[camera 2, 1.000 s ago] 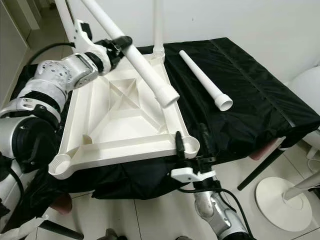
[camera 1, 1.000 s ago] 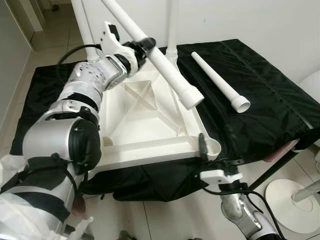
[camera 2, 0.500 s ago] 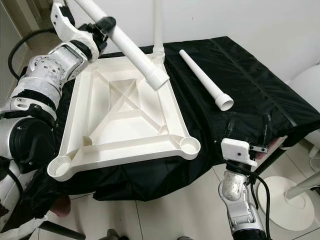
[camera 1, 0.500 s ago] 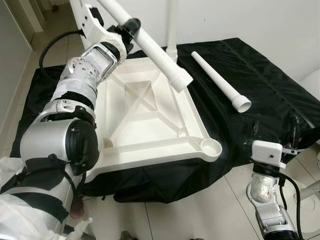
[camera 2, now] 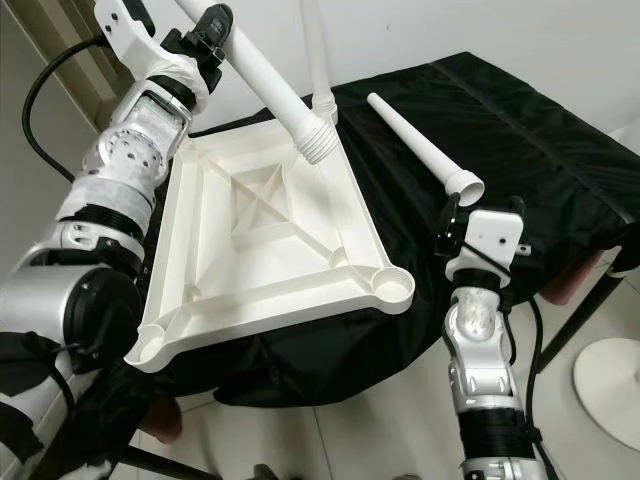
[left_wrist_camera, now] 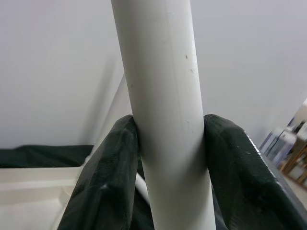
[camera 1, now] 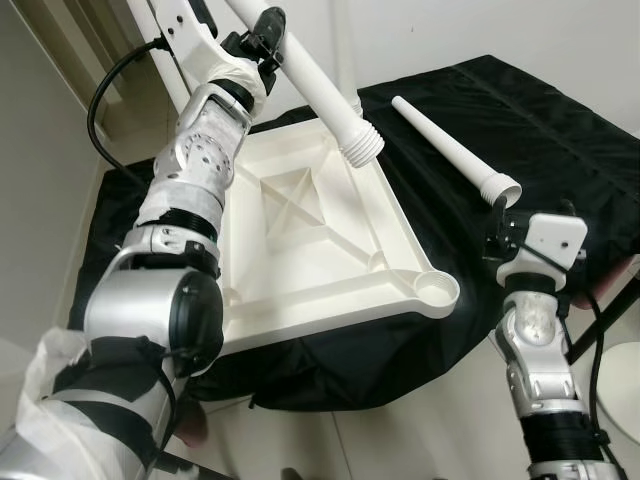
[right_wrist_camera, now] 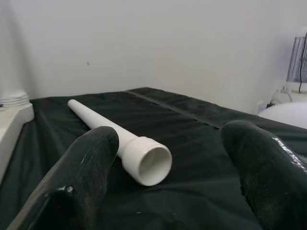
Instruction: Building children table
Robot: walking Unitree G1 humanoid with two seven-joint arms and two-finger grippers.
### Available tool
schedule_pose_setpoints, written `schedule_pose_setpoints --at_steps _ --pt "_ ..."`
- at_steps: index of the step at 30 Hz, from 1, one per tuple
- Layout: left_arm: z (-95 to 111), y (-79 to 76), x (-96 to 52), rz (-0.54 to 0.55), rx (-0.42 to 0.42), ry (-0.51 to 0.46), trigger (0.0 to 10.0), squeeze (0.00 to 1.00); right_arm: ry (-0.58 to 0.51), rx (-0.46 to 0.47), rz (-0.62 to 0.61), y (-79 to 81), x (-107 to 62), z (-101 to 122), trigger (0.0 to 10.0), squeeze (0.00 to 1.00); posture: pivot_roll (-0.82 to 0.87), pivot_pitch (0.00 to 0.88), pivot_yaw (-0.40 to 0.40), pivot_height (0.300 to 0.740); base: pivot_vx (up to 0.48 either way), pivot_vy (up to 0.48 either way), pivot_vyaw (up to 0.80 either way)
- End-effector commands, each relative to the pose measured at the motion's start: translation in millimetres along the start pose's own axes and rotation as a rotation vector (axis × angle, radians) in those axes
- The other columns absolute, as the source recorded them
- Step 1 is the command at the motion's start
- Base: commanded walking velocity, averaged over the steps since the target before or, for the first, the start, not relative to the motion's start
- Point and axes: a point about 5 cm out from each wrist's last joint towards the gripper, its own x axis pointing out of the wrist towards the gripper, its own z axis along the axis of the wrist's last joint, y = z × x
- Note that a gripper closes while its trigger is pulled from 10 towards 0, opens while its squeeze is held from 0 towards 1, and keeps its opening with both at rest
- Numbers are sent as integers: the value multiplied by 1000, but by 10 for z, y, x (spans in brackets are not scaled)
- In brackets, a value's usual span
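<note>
A long white plastic table leg (camera 1: 318,82) is clamped by the left gripper (camera 1: 262,25) above the upturned white plastic tabletop (camera 1: 300,250); the right gripper (right_wrist_camera: 168,158) is held wide before another white threaded leg (right_wrist_camera: 122,141).

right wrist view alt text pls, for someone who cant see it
A white table leg lies on a black cloth, its threaded open end facing the camera between the right gripper's two open black fingers. A white wall stands behind, and the corner of the white tabletop sits at one edge.

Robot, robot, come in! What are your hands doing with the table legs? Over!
Left gripper shut on one leg, held above the upturned tabletop. Right gripper open, facing the loose leg. Nothing between.
</note>
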Motion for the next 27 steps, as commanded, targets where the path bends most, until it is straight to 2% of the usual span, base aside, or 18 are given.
schedule_pose_setpoints --at_steps 1,5,7,11,12,13,14,15,18,21,27 --pt "82 -19 -26 -102 52 -39 10000 0 35 28 10 19 7 -34 10000 0 -181 19 275 740 0 0 0" --pt "48 -45 -60 -118 84 -35 10000 0 52 18 24 -78 44 -36 10000 0 -169 18 279 740 0 0 0" --pt "31 -38 -82 -117 116 -34 10000 0 58 16 45 -92 76 -32 10000 0 -166 15 272 740 0 0 0" --pt "12 -34 -105 -122 122 -43 10000 0 60 23 70 -80 102 -7 10000 0 -158 17 247 740 0 0 0" --pt "-48 -31 -158 -126 162 -51 10000 0 106 100 41 -64 85 -59 10000 0 -128 14 194 740 0 0 0" --pt "-67 -31 -177 -127 184 -53 10000 0 122 123 29 -50 70 -88 10000 0 -128 14 194 740 0 0 0" --pt "-67 -31 -177 -127 184 -53 10000 0 122 123 29 -50 70 -88 10000 0 -128 14 194 740 0 0 0" --pt "-97 -27 -205 -132 189 -52 10000 0 138 136 35 4 35 -129 10000 0 -113 10 151 740 0 0 0" --pt "-134 -23 -247 -140 202 -50 10000 0 154 140 52 79 -10 -167 10000 0 -113 10 151 740 0 0 0" --pt "-221 -22 -328 -156 238 -35 10000 0 163 162 87 169 -41 -178 10000 0 -81 10 107 740 0 0 0" --pt "-321 -12 -401 -142 276 -13 10000 0 169 179 102 203 -48 -183 10000 0 -76 14 104 740 0 0 0"
